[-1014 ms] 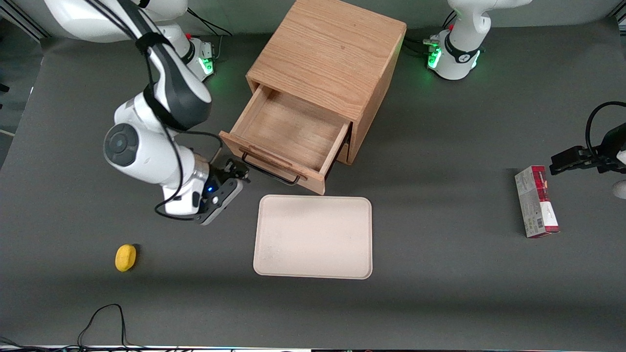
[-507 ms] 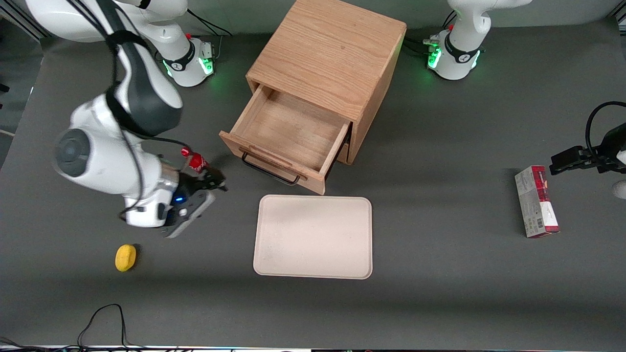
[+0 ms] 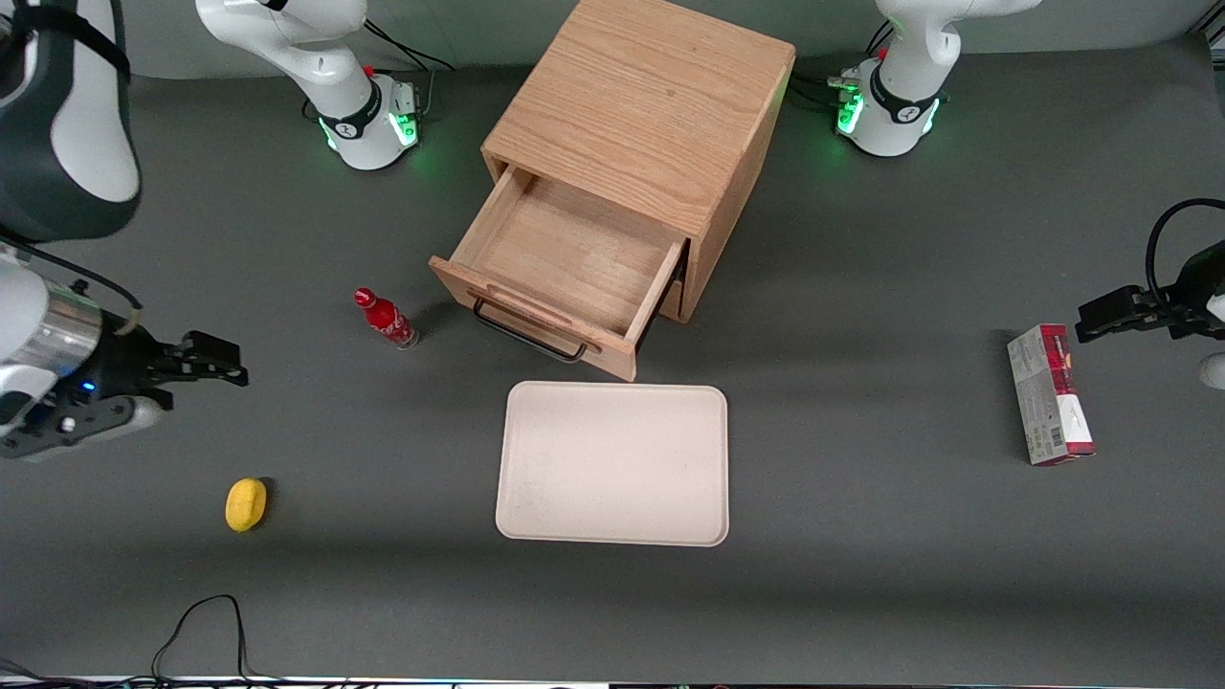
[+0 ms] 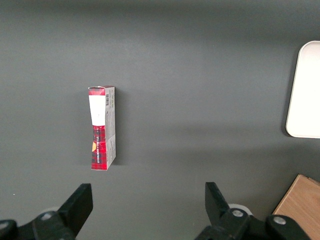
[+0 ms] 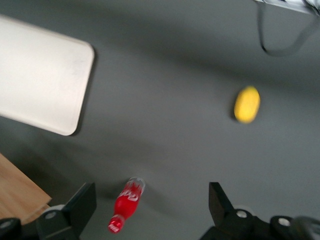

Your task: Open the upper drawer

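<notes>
upper drawer (image 3: pixel 565 263) pulled well out of the oak cabinet (image 3: pixel 641 124) at upper centre of the front view, gripper (image 3: pixel 215 362) at the left edge over the table (image 3: pixel 861 536), fingers spread apart and holding nothing, red bottle (image 3: pixel 385 319) upright beside the drawer front, yellow lemon (image 3: pixel 246 504) lower left, pale tray (image 3: pixel 612 464) at centre

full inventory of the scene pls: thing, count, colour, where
cabinet: 1, light oak, mid-table between the arm bases
upper drawer: 1, light oak with black bar handle, pulled open, nothing seen inside
tray: 1, cream, on the table in front of the open drawer
bottle: 1, red, standing beside the drawer front, toward the working arm's end
yellow fruit: 1, yellow, nearer the front camera than the bottle
box: 1, red and grey, lying flat toward the parked arm's end
cable: 1, black, at the table edge nearest the front camera
gripper: 2, black, open, holding nothing, above the table at each arm's end
</notes>
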{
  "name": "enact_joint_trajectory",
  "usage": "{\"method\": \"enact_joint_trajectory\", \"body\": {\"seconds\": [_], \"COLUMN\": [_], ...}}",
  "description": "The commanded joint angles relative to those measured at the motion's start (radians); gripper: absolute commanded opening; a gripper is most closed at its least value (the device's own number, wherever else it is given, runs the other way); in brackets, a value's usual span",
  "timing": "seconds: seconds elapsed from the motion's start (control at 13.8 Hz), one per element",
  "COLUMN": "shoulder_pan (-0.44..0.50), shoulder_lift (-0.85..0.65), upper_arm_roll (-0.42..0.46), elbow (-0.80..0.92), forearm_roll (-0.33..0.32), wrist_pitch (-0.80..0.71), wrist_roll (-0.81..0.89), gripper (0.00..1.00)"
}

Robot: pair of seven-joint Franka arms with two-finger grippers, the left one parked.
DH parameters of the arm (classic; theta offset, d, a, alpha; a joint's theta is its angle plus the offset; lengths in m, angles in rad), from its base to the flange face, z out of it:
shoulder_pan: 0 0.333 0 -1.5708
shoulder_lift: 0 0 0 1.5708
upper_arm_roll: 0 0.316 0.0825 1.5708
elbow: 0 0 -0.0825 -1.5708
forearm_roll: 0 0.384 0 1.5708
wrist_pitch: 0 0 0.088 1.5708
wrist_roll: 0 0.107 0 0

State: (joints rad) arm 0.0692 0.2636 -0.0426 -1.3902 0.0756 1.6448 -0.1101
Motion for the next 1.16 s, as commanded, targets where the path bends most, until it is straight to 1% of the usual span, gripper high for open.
{"method": "enact_joint_trajectory", "body": {"seconds": [0.0,0.07,0.14,0.22,0.36,0.65,0.8,1.09], "shoulder_pan": [0.020,0.021,0.021,0.021,0.023,0.027,0.027,0.026], "shoulder_lift": [-0.200,-0.252,-0.294,-0.305,-0.281,-0.271,-0.271,-0.256], "upper_arm_roll": [-0.037,-0.036,-0.036,-0.031,-0.023,0.012,0.013,0.013], "elbow": [-0.221,-0.280,-0.320,-0.325,-0.296,-0.277,-0.285,-0.277], "forearm_roll": [-0.005,-0.029,-0.060,-0.068,-0.098,-0.100,-0.089,-0.094], "wrist_pitch": [0.007,0.009,0.007,-0.008,-0.028,-0.040,-0.026,-0.019], "wrist_roll": [0.259,0.336,0.366,0.368,0.371,0.398,0.403,0.405], "gripper": [1.00,1.00,1.00,1.00,1.00,1.00,1.00,1.00]}}
